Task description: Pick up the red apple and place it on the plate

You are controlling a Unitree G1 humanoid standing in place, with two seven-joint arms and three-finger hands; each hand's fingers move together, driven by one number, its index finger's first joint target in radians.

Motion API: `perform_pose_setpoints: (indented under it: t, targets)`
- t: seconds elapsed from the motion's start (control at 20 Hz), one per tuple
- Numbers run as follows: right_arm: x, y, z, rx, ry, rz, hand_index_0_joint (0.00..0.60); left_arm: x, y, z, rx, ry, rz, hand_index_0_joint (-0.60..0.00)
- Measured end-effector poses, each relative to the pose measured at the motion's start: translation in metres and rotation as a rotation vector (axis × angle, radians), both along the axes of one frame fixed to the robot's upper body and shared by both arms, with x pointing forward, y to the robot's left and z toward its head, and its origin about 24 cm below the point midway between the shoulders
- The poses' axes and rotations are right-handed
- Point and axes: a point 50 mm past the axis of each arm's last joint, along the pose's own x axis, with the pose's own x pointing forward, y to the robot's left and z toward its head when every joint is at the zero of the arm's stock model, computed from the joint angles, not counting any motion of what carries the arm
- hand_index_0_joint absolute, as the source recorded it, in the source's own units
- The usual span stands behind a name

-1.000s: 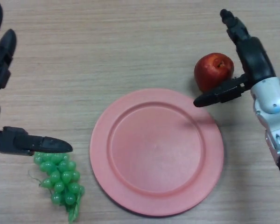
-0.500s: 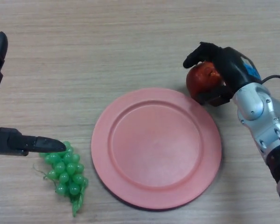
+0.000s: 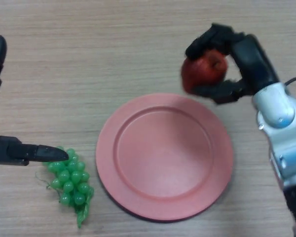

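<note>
Curling round the apple (image 3: 203,73), the right hand (image 3: 239,64) grips it with fingers over the top and thumb beneath, just beyond the plate's (image 3: 164,156) far right rim. Bare pink plate lies near, below and left of the fruit. At the view's left edge the left hand (image 3: 12,150) rests with straight fingers, its thumb tip just above the grapes (image 3: 70,178), well apart from the apple.

Black right hand (image 3: 246,54) with thick fingers (image 3: 207,40), silver-white forearm.
</note>
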Motion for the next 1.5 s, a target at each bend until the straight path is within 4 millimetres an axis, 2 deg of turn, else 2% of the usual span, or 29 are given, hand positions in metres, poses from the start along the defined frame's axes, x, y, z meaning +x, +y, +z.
perform_pose_setpoints:
  t: [0.15,0.25,0.45,0.65,0.85,0.9,0.95,1.0,1.05,1.1,1.25,1.35,1.5]
  targets:
    - [-0.025,0.021,-0.017,-0.031,0.062,0.096,0.600,0.000,-0.001,0.002,-0.026,-0.013,-0.024,0.000]
    - [-0.035,0.030,-0.029,-0.056,0.091,0.136,0.600,-0.001,-0.002,0.003,-0.024,-0.017,-0.025,0.000]
    - [-0.042,0.039,-0.042,-0.210,0.043,0.161,0.600,-0.003,-0.003,0.004,-0.022,-0.021,-0.026,0.000]
    - [-0.050,0.053,-0.052,-0.592,-0.178,0.254,0.600,-0.005,-0.002,-0.001,-0.033,-0.005,-0.021,0.000]
    - [-0.050,0.054,-0.054,-0.578,-0.139,0.210,0.600,-0.007,-0.001,-0.003,-0.062,-0.003,-0.025,0.000]
    - [-0.050,0.054,-0.055,-0.555,-0.125,0.207,0.500,-0.008,-0.001,-0.003,-0.073,-0.005,-0.032,0.000]
    - [-0.050,0.053,-0.055,-0.533,-0.107,0.202,0.350,-0.008,-0.001,-0.003,-0.073,-0.006,-0.032,0.000]
    - [-0.050,0.053,-0.055,-0.531,-0.107,0.199,0.250,-0.008,-0.001,-0.003,-0.072,-0.008,-0.032,0.000]
    - [-0.052,0.055,-0.053,-0.510,-0.101,0.196,0.100,-0.009,-0.001,-0.003,-0.071,-0.012,-0.031,0.000]
    - [-0.054,0.054,-0.049,-0.484,-0.097,0.186,0.002,-0.009,-0.002,-0.003,-0.068,-0.013,-0.031,0.000]
    - [-0.064,0.054,-0.017,-0.254,-0.072,0.187,0.000,-0.011,-0.003,0.000,-0.058,-0.026,-0.032,0.000]
    - [-0.071,0.053,-0.006,-0.146,-0.022,0.211,0.000,-0.012,-0.004,0.001,-0.053,-0.031,-0.031,0.000]
    - [-0.080,0.037,0.009,0.017,0.031,0.203,0.000,-0.012,-0.005,0.003,-0.049,-0.041,-0.035,0.000]
